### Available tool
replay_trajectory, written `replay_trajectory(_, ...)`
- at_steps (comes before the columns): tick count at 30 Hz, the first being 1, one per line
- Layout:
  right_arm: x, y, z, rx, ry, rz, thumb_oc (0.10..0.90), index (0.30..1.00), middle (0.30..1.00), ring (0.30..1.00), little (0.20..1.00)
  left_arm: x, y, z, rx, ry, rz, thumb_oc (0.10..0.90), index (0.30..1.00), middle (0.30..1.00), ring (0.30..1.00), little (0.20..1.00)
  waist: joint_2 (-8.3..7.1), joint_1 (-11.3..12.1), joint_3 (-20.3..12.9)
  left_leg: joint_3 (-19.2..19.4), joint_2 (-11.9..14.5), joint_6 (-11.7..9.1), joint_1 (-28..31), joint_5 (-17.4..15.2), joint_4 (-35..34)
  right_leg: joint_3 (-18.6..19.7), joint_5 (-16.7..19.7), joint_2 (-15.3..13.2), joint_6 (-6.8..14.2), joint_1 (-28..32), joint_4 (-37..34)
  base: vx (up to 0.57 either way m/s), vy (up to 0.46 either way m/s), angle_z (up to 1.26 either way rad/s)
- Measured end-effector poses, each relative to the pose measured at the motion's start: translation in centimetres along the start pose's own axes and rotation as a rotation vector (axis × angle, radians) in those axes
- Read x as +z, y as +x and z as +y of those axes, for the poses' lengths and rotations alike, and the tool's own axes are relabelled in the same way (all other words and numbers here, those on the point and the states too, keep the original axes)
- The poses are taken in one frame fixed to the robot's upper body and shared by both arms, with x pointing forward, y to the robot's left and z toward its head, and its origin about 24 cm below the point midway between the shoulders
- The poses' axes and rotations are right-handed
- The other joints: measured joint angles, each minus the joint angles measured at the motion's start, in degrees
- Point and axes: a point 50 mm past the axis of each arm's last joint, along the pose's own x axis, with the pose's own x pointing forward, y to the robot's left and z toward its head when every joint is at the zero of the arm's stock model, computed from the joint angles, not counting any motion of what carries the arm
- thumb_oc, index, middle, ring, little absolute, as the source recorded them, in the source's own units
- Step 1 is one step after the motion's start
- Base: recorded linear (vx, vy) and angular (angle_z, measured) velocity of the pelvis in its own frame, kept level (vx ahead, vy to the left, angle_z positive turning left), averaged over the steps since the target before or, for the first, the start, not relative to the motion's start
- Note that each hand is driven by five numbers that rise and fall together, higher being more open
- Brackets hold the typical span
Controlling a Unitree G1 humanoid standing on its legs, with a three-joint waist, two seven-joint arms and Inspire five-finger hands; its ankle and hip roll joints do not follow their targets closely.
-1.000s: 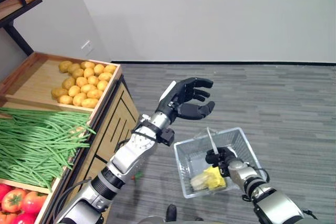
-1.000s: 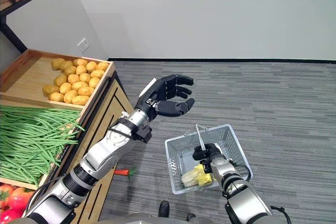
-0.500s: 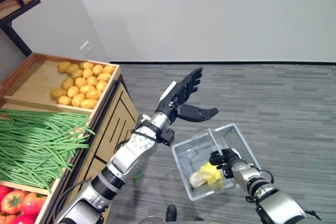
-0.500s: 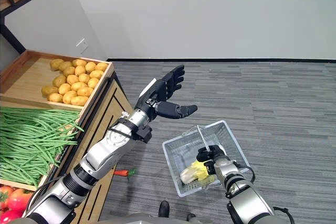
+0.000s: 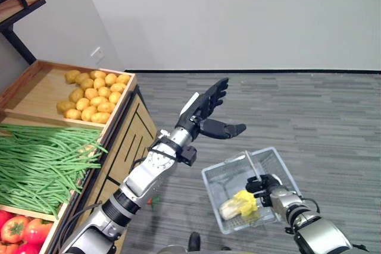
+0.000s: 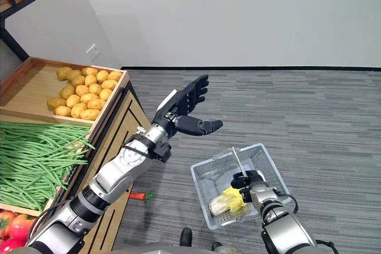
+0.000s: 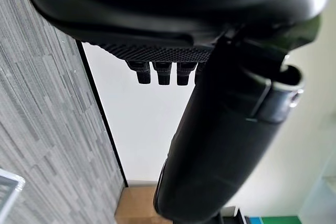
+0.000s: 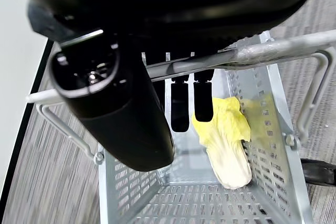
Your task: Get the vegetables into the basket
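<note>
One cabbage (image 8: 226, 140) lies in the basket (image 8: 273, 114) (right hand (image 8: 136, 93) gripping its handle (image 8: 262, 53)).

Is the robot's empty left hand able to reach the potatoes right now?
Probably yes. The left hand is open and holds nothing, raised in the air beside the wooden stand. The potatoes lie uncovered in their wooden tray with nothing above them, so swinging the arm back over should do it.

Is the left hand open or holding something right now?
Open and empty: the left hand is raised in the air with fingers straight and thumb spread; nothing lies in its palm.
</note>
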Motion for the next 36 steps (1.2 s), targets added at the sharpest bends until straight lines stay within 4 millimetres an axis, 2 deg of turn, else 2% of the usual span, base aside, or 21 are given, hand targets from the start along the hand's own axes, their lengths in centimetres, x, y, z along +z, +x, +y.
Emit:
replay_trajectory(2, -1.2, 0.0, -1.5, -0.036, 0.015, 0.026, 0.400, 0.300, 0.300, 0.300, 0.300, -0.9, -0.8, 0.5, 0.005, 0.009, 0.035, 0.900, 1.000, 1.000, 1.000, 1.000, -0.02, -0.16, 0.01, 0.13, 0.01, 0.00, 0.10, -0.03, -0.01, 0.12, 0.00, 0.00, 0.00, 0.05, 0.00, 0.00, -0.002, -0.03)
replay_trajectory(4, -3.2, -0.2, -3.2, -0.081, 0.054, 0.069, 0.400, 0.300, 0.300, 0.300, 0.300, -3.0, -2.4, 1.0, 0.030, -0.020, 0.115, 0.900, 1.000, 1.000, 1.000, 1.000, -0.10, -0.25, 0.06, 0.38, 0.06, 0.03, 0.22, -0.05, -0.01, 0.38, 0.00, 0.02, 0.00, 0.08, 0.00, 0.01, -0.003, -0.05)
replay_trajectory(7, -5.5, -0.5, -4.5, -0.117, 0.091, 0.125, 0.400, 0.300, 0.300, 0.300, 0.300, -5.6, -4.0, 1.7, 0.071, -0.021, 0.226, 0.900, 1.000, 1.000, 1.000, 1.000, -0.13, -0.33, 0.08, 0.45, 0.14, 0.01, 0.39, -0.16, -0.29, 0.41, -0.01, 0.06, 0.00, 0.22, -0.04, 0.02, -0.006, -0.01)
replay_trajectory(8, -6.9, -0.7, -4.9, -0.132, 0.104, 0.161, 0.400, 0.300, 0.300, 0.300, 0.300, -7.3, -5.1, 2.2, 0.105, -0.022, 0.306, 0.900, 1.000, 1.000, 1.000, 1.000, -0.12, -0.42, 0.07, 0.49, 0.19, 0.04, 0.46, -0.36, -0.29, 0.41, -0.04, 0.10, -0.05, 0.27, -0.29, 0.00, 0.000, 0.00)
replay_trajectory(15, -12.5, -2.2, -5.5, -0.162, 0.178, 0.291, 0.400, 0.300, 0.300, 0.300, 0.300, -14.3, -10.9, 5.0, 0.284, 0.022, 0.640, 0.900, 1.000, 1.000, 1.000, 1.000, -0.64, -1.34, 0.10, 0.76, 0.27, 0.09, 0.66, -0.68, -0.31, 0.72, -0.11, 0.15, -0.17, 0.23, -0.30, 0.01, -0.008, -0.02)
replay_trajectory(16, -13.4, -2.5, -5.5, -0.164, 0.172, 0.315, 0.400, 0.300, 0.300, 0.300, 0.300, -15.9, -12.6, 5.6, 0.336, 0.028, 0.744, 0.900, 1.000, 1.000, 1.000, 1.000, -0.73, -1.66, 0.15, 0.81, 0.29, 0.12, 0.53, -0.72, -0.32, 0.88, -0.12, 0.17, -0.19, 0.19, -0.30, 0.01, -0.017, -0.05)
replay_trajectory(18, -14.7, -3.0, -5.6, -0.173, 0.177, 0.346, 0.400, 0.300, 0.300, 0.300, 0.300, -17.7, -14.5, 5.5, 0.359, 0.028, 0.847, 0.900, 1.000, 1.000, 1.000, 1.000, -0.97, -1.78, -0.17, 1.03, 0.29, 0.19, 0.57, -0.72, -0.32, 1.02, -0.12, 0.13, -0.21, 0.06, -0.31, 0.00, -0.006, -0.03)
replay_trajectory(19, -15.1, -3.2, -5.3, -0.173, 0.194, 0.352, 0.400, 0.300, 0.300, 0.300, 0.300, -18.5, -15.5, 5.5, 0.368, 0.036, 0.900, 0.900, 1.000, 1.000, 1.000, 1.000, -0.60, -1.67, -0.62, 1.15, 0.30, 0.22, 0.72, -0.74, -0.31, 1.03, -0.12, 0.11, -0.22, 0.16, -0.31, 0.00, -0.006, -0.05)
replay_trajectory(20, -15.3, -3.3, -5.1, -0.170, 0.198, 0.362, 0.400, 0.300, 0.300, 0.300, 0.300, -19.3, -16.3, 5.3, 0.375, 0.035, 0.948, 0.900, 1.000, 1.000, 1.000, 1.000, -1.21, -1.76, -0.42, 1.28, 0.32, 0.24, 0.62, -0.76, -0.32, 1.18, -0.12, 0.13, -0.22, 0.03, -0.31, 0.01, -0.006, -0.06)
replay_trajectory(21, -15.7, -3.4, -4.9, -0.167, 0.202, 0.375, 0.400, 0.300, 0.300, 0.300, 0.300, -20.6, -17.7, 5.0, 0.375, 0.049, 1.027, 0.900, 1.000, 1.000, 1.000, 1.000, -1.23, -1.90, -0.65, 1.42, 0.34, 0.25, 0.61, -0.77, -0.33, 1.27, -0.11, 0.13, -0.22, -0.01, -0.31, 0.00, -0.002, -0.07)
replay_trajectory(23, -16.0, -3.5, -4.6, -0.159, 0.205, 0.386, 0.400, 0.300, 0.300, 0.300, 0.300, -21.6, -19.1, 4.5, 0.370, 0.058, 1.114, 0.900, 1.000, 1.000, 1.000, 1.000, -1.34, -2.18, -0.87, 1.44, 0.36, 0.28, 0.60, -0.86, -0.33, 1.36, -0.11, 0.13, -0.23, -0.08, -0.31, 0.00, -0.003, -0.04)
replay_trajectory(24, -16.3, -3.6, -4.3, -0.155, 0.207, 0.396, 0.400, 0.300, 0.300, 0.300, 0.300, -22.6, -20.8, 4.0, 0.365, 0.065, 1.194, 0.900, 1.000, 1.000, 1.000, 1.000, -1.50, -2.30, -1.05, 1.61, 0.38, 0.19, 0.43, -0.91, -0.34, 1.37, -0.08, 0.13, -0.26, -0.28, -0.31, 0.01, -0.002, -0.03)
replay_trajectory(25, -16.6, -3.7, -4.1, -0.153, 0.208, 0.406, 0.400, 0.300, 0.300, 0.300, 0.300, -23.1, -21.2, 3.8, 0.362, 0.082, 1.231, 0.900, 1.000, 1.000, 1.000, 1.000, -1.46, -2.21, -1.61, 1.72, 0.41, 0.16, 0.39, -1.00, -0.33, 1.44, -0.09, 0.13, -0.29, -0.35, -0.31, 0.01, 0.000, -0.06)
replay_trajectory(26, -16.8, -3.7, -3.6, -0.144, 0.212, 0.417, 0.400, 0.300, 0.300, 0.300, 0.300, -23.8, -22.6, 3.2, 0.361, 0.097, 1.315, 0.900, 1.000, 1.000, 1.000, 1.000, -1.63, -2.44, -2.28, 1.89, 0.44, 0.30, 0.36, -1.16, -0.33, 1.65, -0.10, 0.13, -0.31, -0.45, -0.31, 0.00, 0.003, -0.08)
replay_trajectory(29, -17.3, -3.9, -2.7, -0.129, 0.228, 0.432, 0.400, 0.300, 0.300, 0.300, 0.300, -24.7, -25.7, 2.3, 0.350, 0.119, 1.460, 0.900, 1.000, 1.000, 1.000, 1.000, -1.89, -2.94, -3.04, 2.43, 0.48, 0.20, 0.33, -1.36, -0.34, 1.96, -0.09, 0.13, -0.35, -0.61, -0.31, 0.00, 0.006, -0.06)
replay_trajectory(31, -17.5, -4.0, -2.3, -0.129, 0.231, 0.434, 0.400, 0.300, 0.300, 0.300, 0.300, -24.9, -26.5, 2.2, 0.364, 0.111, 1.502, 0.900, 1.000, 1.000, 1.000, 1.000, -1.87, -3.05, -3.36, 2.74, 0.50, 0.24, 0.38, -1.42, -0.33, 2.22, -0.09, 0.12, -0.36, -0.63, -0.31, 0.01, -0.001, -0.10)
replay_trajectory(32, -17.6, -4.0, -1.9, -0.121, 0.234, 0.430, 0.400, 0.300, 0.300, 0.300, 0.300, -25.2, -28.8, 1.5, 0.336, 0.119, 1.607, 0.900, 1.000, 1.000, 1.000, 1.000, -1.96, -3.17, -4.21, 3.37, 0.58, 0.34, 0.40, -1.53, -0.34, 2.89, -0.09, 0.12, -0.36, -0.80, -0.31, 0.01, -0.007, -0.19)
replay_trajectory(35, -17.8, -4.1, -1.6, -0.115, 0.239, 0.431, 0.400, 0.300, 0.300, 0.300, 0.300, -25.1, -30.9, 0.7, 0.359, 0.080, 1.682, 0.900, 1.000, 1.000, 1.000, 1.000, -2.26, -3.25, -4.67, 3.75, 0.60, 0.39, 0.42, -1.69, -0.34, 3.26, -0.16, 0.10, -0.45, -0.93, -0.31, 0.00, -0.007, -0.10)
replay_trajectory(36, -17.9, -4.2, -1.6, -0.116, 0.239, 0.432, 0.900, 1.000, 1.000, 1.000, 1.000, -25.1, -31.2, 0.6, 0.350, 0.085, 1.690, 0.900, 1.000, 1.000, 1.000, 1.000, -2.30, -3.14, -4.68, 3.77, 0.60, 0.39, 0.41, -1.69, -0.34, 3.27, -0.15, 0.09, -0.45, -0.94, -0.31, 0.00, 0.000, 0.00)
